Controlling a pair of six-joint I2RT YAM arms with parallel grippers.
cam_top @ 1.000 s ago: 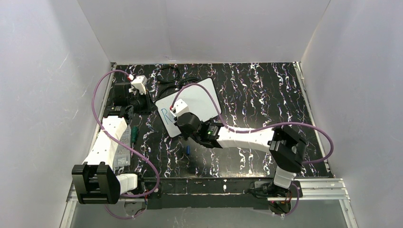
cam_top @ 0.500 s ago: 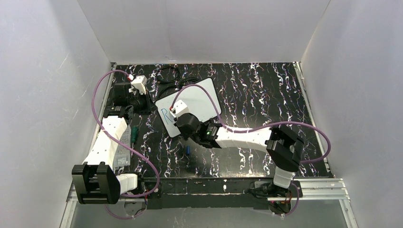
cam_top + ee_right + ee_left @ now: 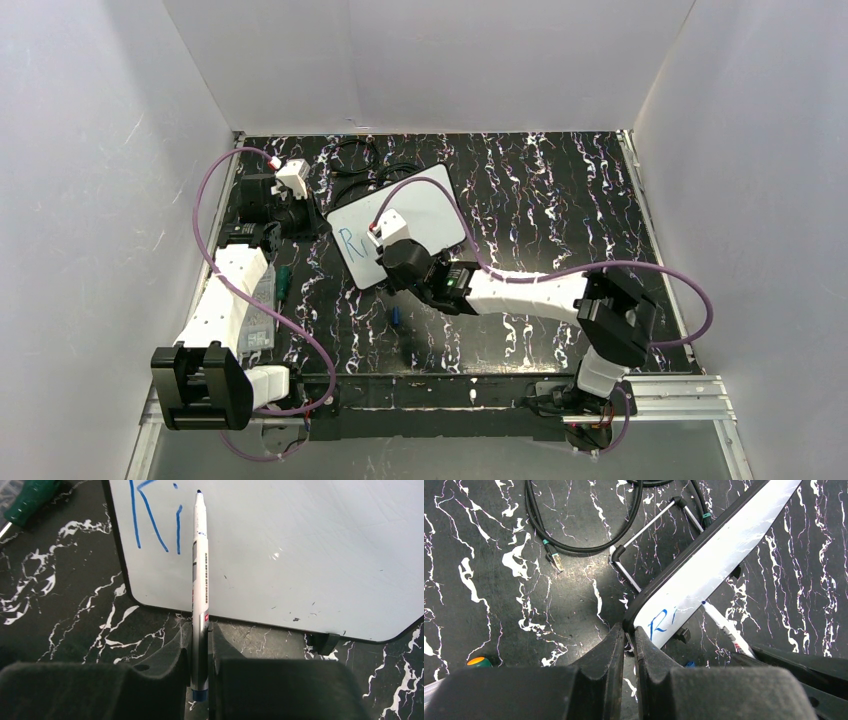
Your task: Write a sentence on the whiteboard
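Note:
The whiteboard stands tilted on the dark marbled table, left of centre. My left gripper is shut on its left corner; the left wrist view shows the black rim pinched between the fingertips. The sentence reads "Ri" in blue at the whiteboard's left end, and the sentence also shows in the left wrist view. My right gripper is shut on a white marker, just off the board's near edge. The marker's blue tip points onto the board, just right of the "i".
Black cables lie behind the board, next to its wire stand. A green-handled screwdriver and a clear packet lie at the left. A blue marker cap sits in front of the board. White walls enclose the table.
My right gripper has shifted a little to the right with the marker, and an "i" now follows the "R". The left gripper has not moved.

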